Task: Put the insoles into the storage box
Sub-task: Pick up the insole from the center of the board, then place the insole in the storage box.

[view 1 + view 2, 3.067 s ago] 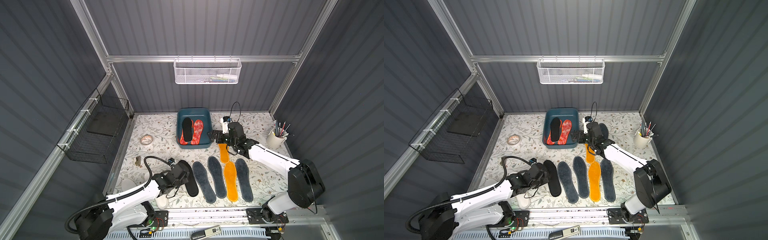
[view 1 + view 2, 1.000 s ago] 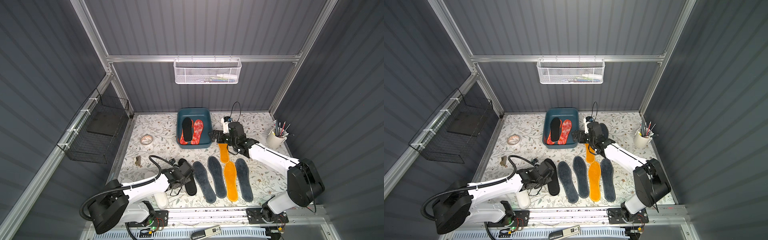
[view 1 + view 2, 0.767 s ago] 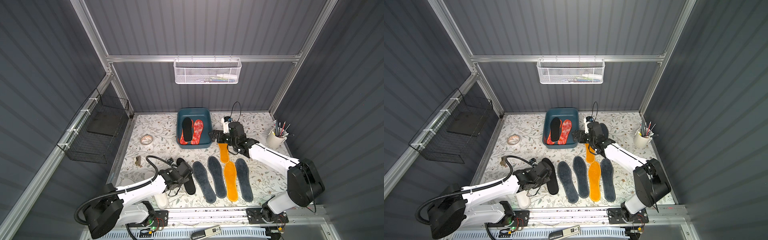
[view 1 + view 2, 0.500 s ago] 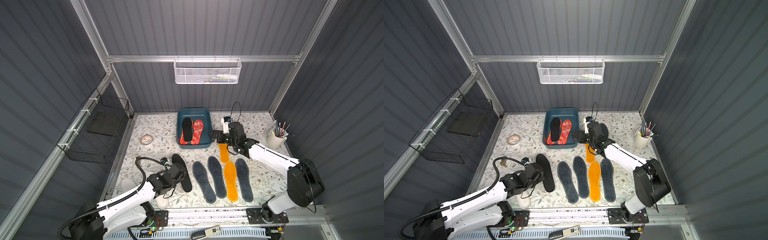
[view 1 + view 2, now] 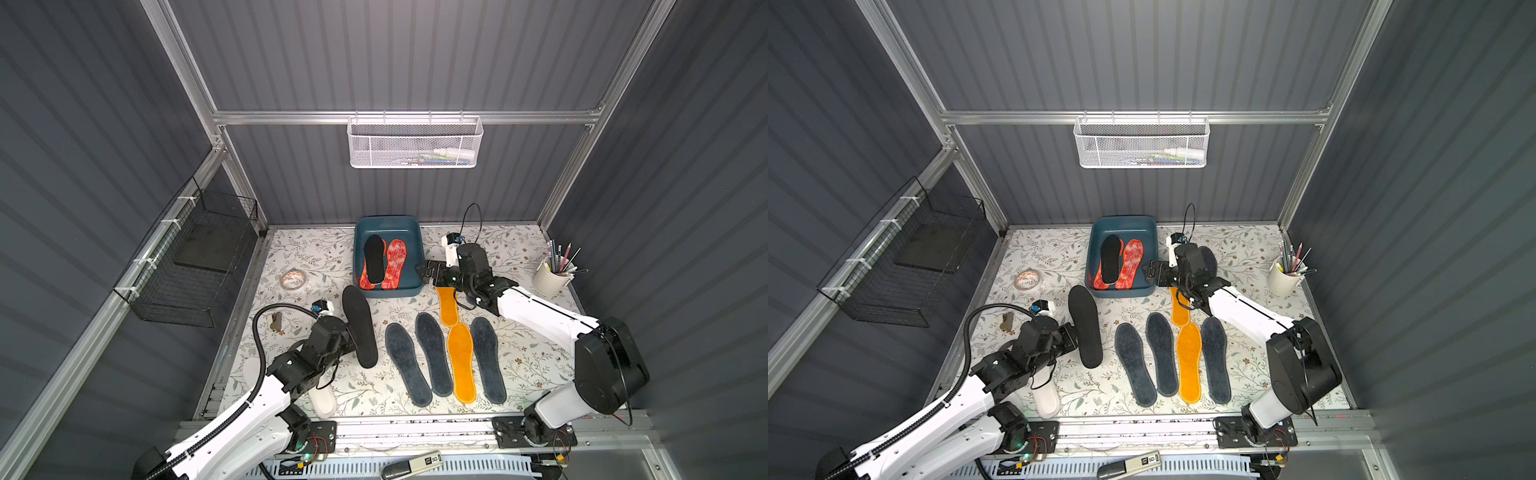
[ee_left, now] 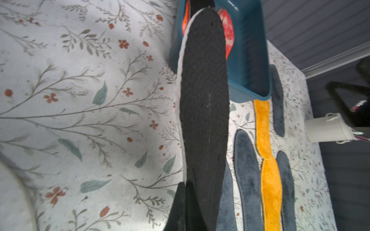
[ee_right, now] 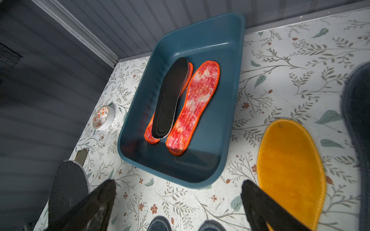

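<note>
The left gripper [image 5: 352, 337] grips the black insole [image 5: 360, 320]; the right gripper [image 7: 178, 187] stands wide open beside the storage box [image 5: 389, 227]

Top views high overhead, wrist views close; all share storage box [image 5: 388, 226]

Even diffuse light, soft shadows; top views sharp; left wrist: storage box [image 6: 248, 60] blurred.
</note>
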Robot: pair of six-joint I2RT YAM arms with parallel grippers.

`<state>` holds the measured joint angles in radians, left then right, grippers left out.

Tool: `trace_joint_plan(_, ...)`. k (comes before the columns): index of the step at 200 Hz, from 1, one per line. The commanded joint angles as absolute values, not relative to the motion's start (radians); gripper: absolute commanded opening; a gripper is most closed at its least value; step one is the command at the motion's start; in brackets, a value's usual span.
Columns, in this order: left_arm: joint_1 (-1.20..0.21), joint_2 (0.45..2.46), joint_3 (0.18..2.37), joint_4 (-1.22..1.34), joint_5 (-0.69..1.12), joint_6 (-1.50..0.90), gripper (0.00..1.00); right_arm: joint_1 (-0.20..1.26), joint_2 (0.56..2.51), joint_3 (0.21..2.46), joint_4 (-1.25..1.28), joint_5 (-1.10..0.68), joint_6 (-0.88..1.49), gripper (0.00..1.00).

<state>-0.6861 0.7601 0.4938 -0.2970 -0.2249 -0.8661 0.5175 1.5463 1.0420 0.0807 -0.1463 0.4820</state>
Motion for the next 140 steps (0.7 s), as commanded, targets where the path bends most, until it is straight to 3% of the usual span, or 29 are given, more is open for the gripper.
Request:
trace_joint_plan(1,-0.652,0.701,0.456,-0.201,-0.122,-0.793,0.0,0.514,1.509,1.036,0.118,-0.208,0.468,0.99)
trace_joint_plan(34,-0.548,0.674,0.365,-0.005,0.075,-0.822,0.0,0.509,1.499,1.001,0.237,-0.38,0.483,0.99)
trace_joint_plan(79,-0.427,0.827,0.328,0.306,0.307,-0.878,0.0,0.506,1.52,0.988,0.374,-0.578,0.549,0.93)
trace_joint_plan(140,-0.367,0.971,0.313,0.54,0.448,-0.911,0.0,0.512,1.582,0.995,0.418,-0.665,0.641,0.68)
